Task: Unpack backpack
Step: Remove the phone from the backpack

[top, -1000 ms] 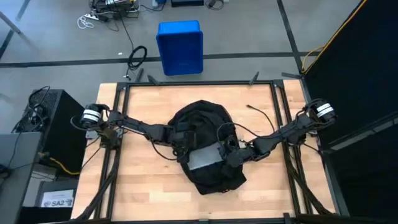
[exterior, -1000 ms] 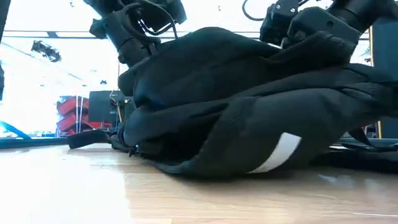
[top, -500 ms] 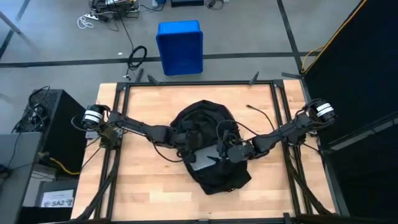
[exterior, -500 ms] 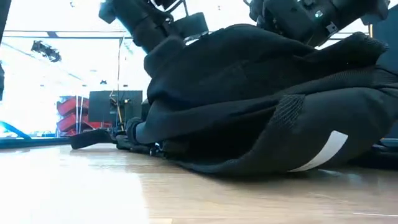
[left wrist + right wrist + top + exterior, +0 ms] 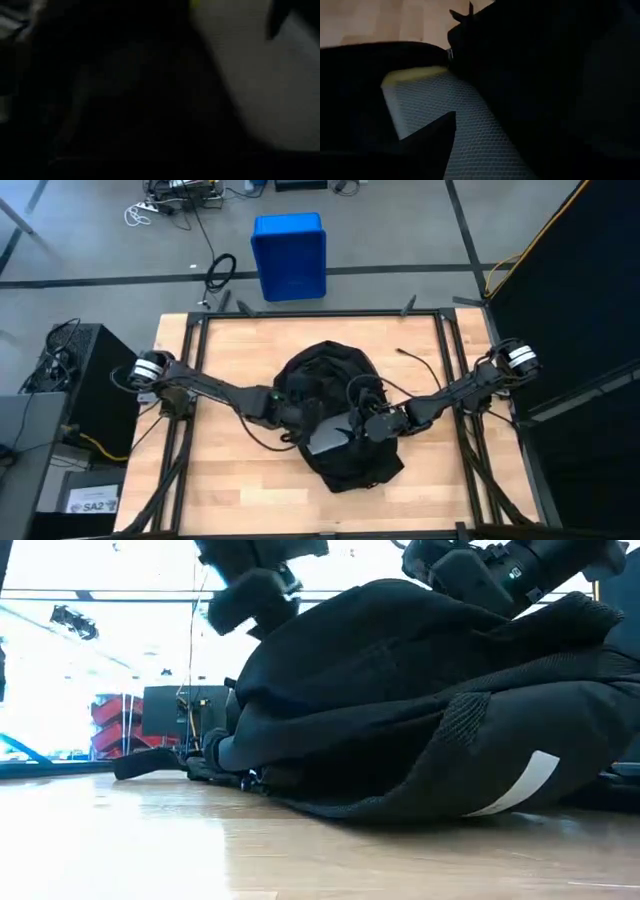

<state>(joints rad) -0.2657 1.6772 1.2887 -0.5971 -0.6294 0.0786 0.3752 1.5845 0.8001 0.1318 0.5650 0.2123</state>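
Backpack [image 5: 335, 420], big black soft fabric one, sits mid-frame on the light wooden table [image 5: 230, 350] in the high view. A grey flat item [image 5: 328, 438] pokes from its opening. Left gripper [image 5: 300, 425] and right gripper [image 5: 368, 425] flank that; can't tell their fingers.

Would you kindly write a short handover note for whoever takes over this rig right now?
Left pincer: at the backpack's opening, beside a grey flat item; grip not visible.
Right pincer: on the backpack at the opening's other side; grip not visible.
Backpack: lying mid-table, white stripe facing the low camera.
Done: opening exposed, grey item showing.
Left: nothing is out on the table yet; the grey item and any other contents remain.
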